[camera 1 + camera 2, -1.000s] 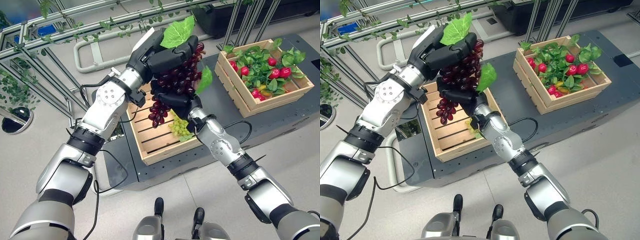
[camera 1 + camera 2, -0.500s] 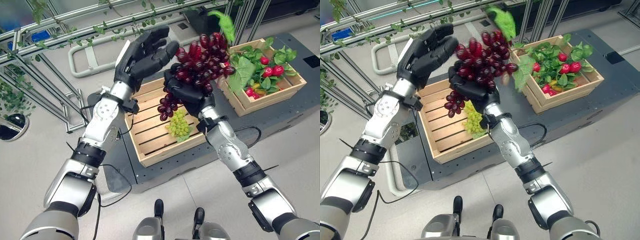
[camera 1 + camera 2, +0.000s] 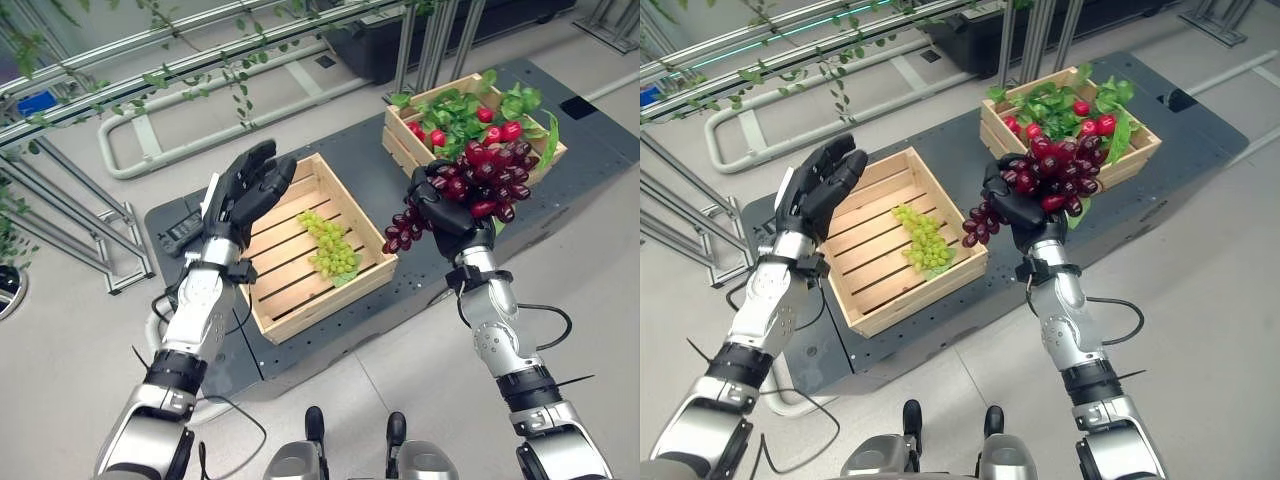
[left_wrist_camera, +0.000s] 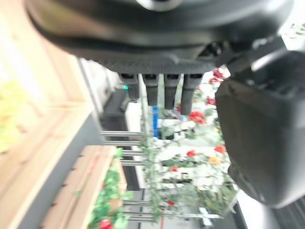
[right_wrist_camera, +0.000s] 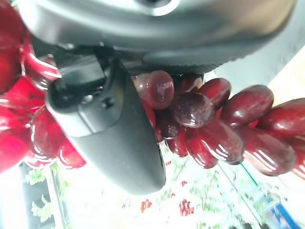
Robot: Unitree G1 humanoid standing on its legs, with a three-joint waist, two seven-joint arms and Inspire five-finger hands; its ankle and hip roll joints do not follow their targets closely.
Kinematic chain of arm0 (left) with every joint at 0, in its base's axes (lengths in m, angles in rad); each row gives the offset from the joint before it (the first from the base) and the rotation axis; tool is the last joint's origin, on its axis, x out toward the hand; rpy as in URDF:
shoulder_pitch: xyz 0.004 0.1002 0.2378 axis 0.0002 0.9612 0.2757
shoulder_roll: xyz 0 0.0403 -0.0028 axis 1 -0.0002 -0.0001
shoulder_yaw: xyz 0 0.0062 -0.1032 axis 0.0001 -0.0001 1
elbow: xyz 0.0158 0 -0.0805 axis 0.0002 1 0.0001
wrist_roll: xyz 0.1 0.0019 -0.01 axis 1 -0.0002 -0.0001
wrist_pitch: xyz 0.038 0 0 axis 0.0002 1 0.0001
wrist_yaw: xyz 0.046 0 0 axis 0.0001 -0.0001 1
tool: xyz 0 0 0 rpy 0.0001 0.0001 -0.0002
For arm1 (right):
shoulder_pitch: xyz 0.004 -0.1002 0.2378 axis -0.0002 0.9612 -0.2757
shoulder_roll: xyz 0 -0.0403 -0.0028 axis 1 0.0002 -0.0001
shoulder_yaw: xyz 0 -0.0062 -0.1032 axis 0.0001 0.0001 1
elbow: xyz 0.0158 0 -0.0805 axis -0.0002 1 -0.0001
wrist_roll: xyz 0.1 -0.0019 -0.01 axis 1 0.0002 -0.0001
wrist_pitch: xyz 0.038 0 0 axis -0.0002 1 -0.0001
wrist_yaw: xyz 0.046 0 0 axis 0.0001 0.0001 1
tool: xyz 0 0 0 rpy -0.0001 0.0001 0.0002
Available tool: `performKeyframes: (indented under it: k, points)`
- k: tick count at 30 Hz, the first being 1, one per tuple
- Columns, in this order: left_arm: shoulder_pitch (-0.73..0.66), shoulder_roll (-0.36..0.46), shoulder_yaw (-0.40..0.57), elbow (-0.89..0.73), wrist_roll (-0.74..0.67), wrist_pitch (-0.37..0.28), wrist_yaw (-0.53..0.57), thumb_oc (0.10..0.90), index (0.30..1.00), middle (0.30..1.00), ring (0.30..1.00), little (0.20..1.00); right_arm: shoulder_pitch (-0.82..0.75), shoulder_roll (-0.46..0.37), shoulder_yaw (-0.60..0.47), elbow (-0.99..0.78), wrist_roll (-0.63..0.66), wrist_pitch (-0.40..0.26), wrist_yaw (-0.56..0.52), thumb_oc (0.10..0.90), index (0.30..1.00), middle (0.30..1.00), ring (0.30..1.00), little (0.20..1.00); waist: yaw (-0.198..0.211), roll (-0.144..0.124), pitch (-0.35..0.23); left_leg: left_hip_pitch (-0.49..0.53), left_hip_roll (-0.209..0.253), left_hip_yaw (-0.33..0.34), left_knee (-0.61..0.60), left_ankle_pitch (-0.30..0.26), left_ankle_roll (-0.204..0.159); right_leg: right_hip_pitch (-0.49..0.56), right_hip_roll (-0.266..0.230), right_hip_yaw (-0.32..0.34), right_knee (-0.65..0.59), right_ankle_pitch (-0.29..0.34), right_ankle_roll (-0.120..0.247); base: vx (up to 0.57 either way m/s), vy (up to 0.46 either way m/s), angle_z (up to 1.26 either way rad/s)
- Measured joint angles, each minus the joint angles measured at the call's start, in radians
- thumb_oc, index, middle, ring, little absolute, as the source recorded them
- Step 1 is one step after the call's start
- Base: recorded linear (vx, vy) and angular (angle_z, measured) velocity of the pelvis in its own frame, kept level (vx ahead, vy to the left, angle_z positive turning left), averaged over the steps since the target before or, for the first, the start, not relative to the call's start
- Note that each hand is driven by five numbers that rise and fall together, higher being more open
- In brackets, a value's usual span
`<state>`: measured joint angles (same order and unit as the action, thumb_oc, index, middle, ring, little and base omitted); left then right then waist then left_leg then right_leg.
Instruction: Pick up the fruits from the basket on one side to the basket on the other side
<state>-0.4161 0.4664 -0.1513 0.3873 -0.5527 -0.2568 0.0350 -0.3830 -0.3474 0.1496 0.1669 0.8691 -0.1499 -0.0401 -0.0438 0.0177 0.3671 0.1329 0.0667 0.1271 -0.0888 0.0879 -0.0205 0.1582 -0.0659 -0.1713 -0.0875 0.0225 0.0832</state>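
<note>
Right hand, right of centre in the left eye view, curled round a bunch of dark red grapes, thumb clamped across the berries as seen from the right wrist camera; bunch held in the air between the two crates, its upper end overlapping the near rim of the right crate, a short tail of berries hanging toward lower left. Left hand, left of centre, raised above the far left corner of the left crate, palm turned toward the crates, fingers straight and slightly spread, holding nothing. Left crate, pale slatted wood, centre of frame, on a dark platform; inside it one bunch of green grapes, lying on the slats toward the right side of the crate. Right crate, upper right, on the same platform, well apart from the left crate, packed with green leaves and small red fruits. Metal frame draped with leafy vines across the upper left, behind the platform.
</note>
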Motion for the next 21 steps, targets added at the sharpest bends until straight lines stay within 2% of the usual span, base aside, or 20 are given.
performKeyframes:
  k: [3, 4, 6, 7, 8, 9, 10, 11, 12, 13, 14, 17, 18, 19, 20, 21]
  points:
    - [0.053, -0.035, 0.001, -0.002, -0.004, 0.000, 0.005, 0.800, 0.900, 0.900, 0.900, 0.900, 0.049, 0.000, -0.018, -0.005, 0.000, 0.000, 0.003, 0.400, 0.300, 0.300, 0.300, 0.300, -0.014, -0.021, -0.017, -0.002, 0.001, 0.006, 0.000, 0.000, 0.000, -0.010, 0.004, 0.015, 0.000, 0.005, -0.001, -0.09, 0.067, -0.13]
    - [0.079, -0.044, 0.001, -0.006, -0.013, -0.002, 0.010, 0.800, 0.900, 0.900, 0.900, 0.900, 0.065, 0.001, -0.017, -0.006, -0.001, 0.000, 0.013, 0.400, 0.300, 0.300, 0.300, 0.300, -0.013, -0.029, -0.026, 0.001, 0.001, 0.014, 0.000, -0.001, -0.001, -0.013, 0.004, 0.030, 0.000, 0.008, -0.001, -0.18, 0.111, -0.40]
    - [0.116, -0.063, 0.005, -0.016, -0.021, -0.017, 0.028, 0.800, 0.900, 0.900, 0.900, 0.900, 0.073, 0.001, -0.014, -0.006, -0.004, 0.005, 0.031, 0.400, 0.300, 0.300, 0.300, 0.300, -0.005, -0.043, -0.038, 0.010, -0.003, -0.014, 0.006, -0.009, -0.013, -0.035, 0.005, 0.077, 0.002, 0.012, 0.000, -0.21, 0.117, -0.77]
    - [0.144, -0.069, 0.014, -0.035, -0.031, -0.027, 0.055, 0.800, 0.900, 0.900, 0.900, 0.900, 0.065, 0.020, -0.013, -0.005, 0.000, 0.014, 0.052, 0.400, 0.300, 0.300, 0.300, 0.300, 0.017, -0.070, -0.036, -0.007, -0.018, -0.083, 0.079, -0.034, 0.001, -0.066, 0.006, 0.152, 0.033, 0.019, 0.003, -0.22, 0.134, -1.25]
    - [0.178, -0.074, 0.031, -0.053, -0.040, -0.045, 0.075, 0.800, 0.900, 0.900, 0.900, 0.900, 0.060, 0.046, -0.004, -0.004, 0.001, 0.021, 0.065, 0.400, 0.300, 0.300, 0.300, 0.300, 0.039, -0.098, -0.042, -0.063, -0.049, -0.145, 0.185, -0.070, 0.047, -0.101, -0.008, 0.216, 0.070, 0.019, 0.003, -0.32, 0.206, -2.08]
    - [0.220, -0.092, 0.049, -0.068, -0.053, -0.067, 0.097, 0.800, 0.900, 0.900, 0.900, 0.900, 0.059, 0.056, 0.028, -0.013, 0.001, 0.022, 0.077, 0.400, 0.300, 0.300, 0.300, 0.300, 0.079, -0.121, -0.047, -0.085, -0.094, -0.254, 0.198, -0.128, 0.049, -0.134, -0.031, 0.298, 0.092, 0.023, 0.010, -0.25, 0.172, -1.81]
    - [0.224, -0.101, 0.048, -0.066, -0.055, -0.067, 0.105, 0.800, 0.900, 0.900, 0.900, 0.900, 0.057, 0.055, 0.041, -0.014, 0.000, 0.021, 0.080, 0.400, 0.300, 0.300, 0.300, 0.300, 0.076, -0.112, -0.045, -0.081, -0.103, -0.273, 0.183, -0.135, 0.058, -0.134, -0.022, 0.327, 0.096, 0.027, 0.016, -0.33, 0.158, -1.54]
    - [0.222, -0.114, 0.040, -0.065, -0.062, -0.068, 0.112, 0.800, 0.900, 0.900, 0.900, 0.900, 0.054, 0.045, 0.064, -0.014, -0.001, 0.021, 0.079, 0.400, 0.300, 0.300, 0.300, 0.300, 0.042, -0.077, -0.052, -0.092, -0.107, -0.269, 0.173, -0.126, 0.055, -0.132, 0.005, 0.337, 0.107, 0.018, 0.021, -0.25, 0.066, -1.00]
    - [0.220, -0.108, 0.038, -0.067, -0.061, -0.080, 0.115, 0.800, 0.900, 0.900, 0.900, 0.900, 0.058, 0.055, 0.077, -0.017, -0.002, 0.021, 0.071, 0.400, 0.300, 0.300, 0.300, 0.300, 0.039, -0.085, -0.055, -0.092, -0.122, -0.281, 0.212, -0.112, 0.024, -0.156, 0.002, 0.351, 0.122, 0.014, 0.036, -0.32, 0.090, -1.25]
    - [0.214, -0.103, 0.041, -0.071, -0.061, -0.095, 0.123, 0.800, 0.900, 0.900, 0.900, 0.900, 0.061, 0.052, 0.101, -0.037, -0.003, 0.021, 0.065, 0.400, 0.300, 0.300, 0.300, 0.300, 0.037, -0.101, -0.064, -0.110, -0.138, -0.273, 0.228, -0.126, 0.045, -0.174, -0.028, 0.333, 0.129, 0.029, 0.059, -0.29, 0.084, -1.29]
    - [0.192, -0.099, 0.038, -0.072, -0.058, -0.097, 0.127, 0.800, 0.900, 0.900, 0.900, 0.900, 0.074, 0.046, 0.103, -0.069, -0.006, 0.021, 0.067, 0.400, 0.300, 0.300, 0.300, 0.300, 0.017, -0.108, -0.066, -0.117, -0.157, -0.251, 0.234, -0.117, 0.066, -0.190, -0.066, 0.294, 0.105, 0.033, 0.066, -0.33, 0.079, -1.00]
    - [0.171, -0.096, 0.043, -0.074, -0.058, -0.123, 0.148, 0.800, 0.900, 0.900, 0.900, 0.900, 0.075, 0.047, 0.102, -0.082, -0.005, 0.021, 0.067, 0.400, 0.300, 0.300, 0.300, 0.300, 0.006, -0.089, -0.067, -0.105, -0.147, -0.158, 0.173, -0.074, 0.095, -0.226, -0.117, 0.188, 0.111, 0.032, 0.062, -0.37, 0.056, -0.93]
    - [0.171, -0.094, 0.043, -0.077, -0.058, -0.131, 0.150, 0.800, 0.900, 0.900, 0.900, 0.900, 0.075, 0.046, 0.102, -0.081, -0.003, 0.021, 0.067, 0.400, 0.300, 0.300, 0.300, 0.300, 0.011, -0.082, -0.065, -0.102, -0.131, -0.114, 0.156, -0.054, 0.090, -0.234, -0.114, 0.179, 0.150, 0.026, 0.052, -0.41, 0.032, -0.95]
    - [0.171, -0.092, 0.047, -0.080, -0.060, -0.135, 0.154, 0.800, 0.900, 0.900, 0.900, 0.900, 0.075, 0.044, 0.102, -0.081, -0.001, 0.021, 0.071, 0.400, 0.300, 0.300, 0.300, 0.300, 0.031, -0.052, -0.066, -0.107, -0.096, -0.068, 0.132, -0.042, 0.087, -0.279, -0.095, 0.158, 0.301, 0.018, 0.042, -0.30, 0.006, -0.87]
    - [0.172, -0.091, 0.049, -0.080, -0.060, -0.135, 0.155, 0.800, 0.900, 0.900, 0.900, 0.900, 0.075, 0.043, 0.102, -0.081, 0.002, 0.021, 0.073, 0.400, 0.300, 0.300, 0.300, 0.300, 0.038, -0.038, -0.065, -0.107, -0.081, -0.057, 0.127, -0.041, 0.085, -0.289, -0.086, 0.156, 0.349, 0.010, 0.035, -0.30, -0.036, -1.07]
    - [0.170, -0.091, 0.051, -0.082, -0.061, -0.135, 0.163, 0.800, 0.900, 0.900, 0.900, 0.900, 0.075, 0.038, 0.102, -0.081, 0.001, 0.021, 0.080, 0.400, 0.300, 0.300, 0.300, 0.300, 0.051, -0.004, -0.064, -0.118, -0.042, -0.032, 0.123, -0.030, 0.075, -0.271, -0.086, 0.138, 0.432, -0.039, 0.045, -0.26, -0.083, -0.78]
